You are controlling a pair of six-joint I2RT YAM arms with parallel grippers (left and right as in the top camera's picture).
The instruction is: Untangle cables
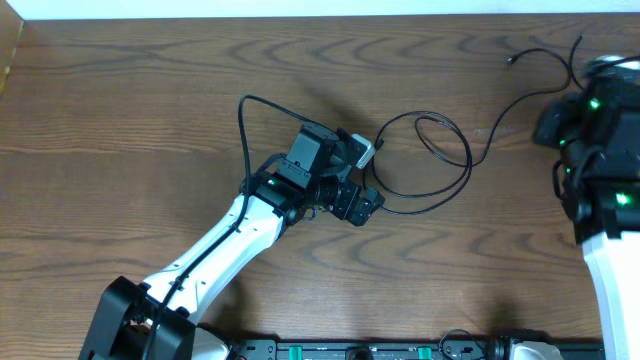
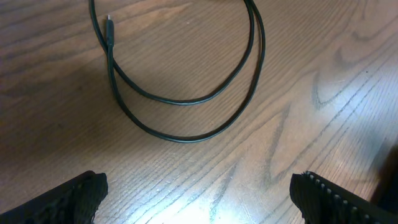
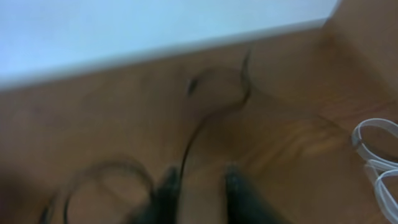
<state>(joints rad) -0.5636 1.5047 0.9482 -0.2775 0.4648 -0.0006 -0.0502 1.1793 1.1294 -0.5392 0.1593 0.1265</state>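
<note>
Looks like the pulling-apart step. The thin black cable [image 2: 180, 102] lies in a loose double loop on the wooden desk [image 1: 150, 100], and the thin white cable [image 3: 356, 138] is curled up well apart, over by the right hand [image 3: 199, 183]. Left hand [image 2: 199, 196] is spread wide and empty, just short of the loop. The right's view is too blurry to tell if it's pinching the black cord. Next I'd drop the left onto one strand.
</note>
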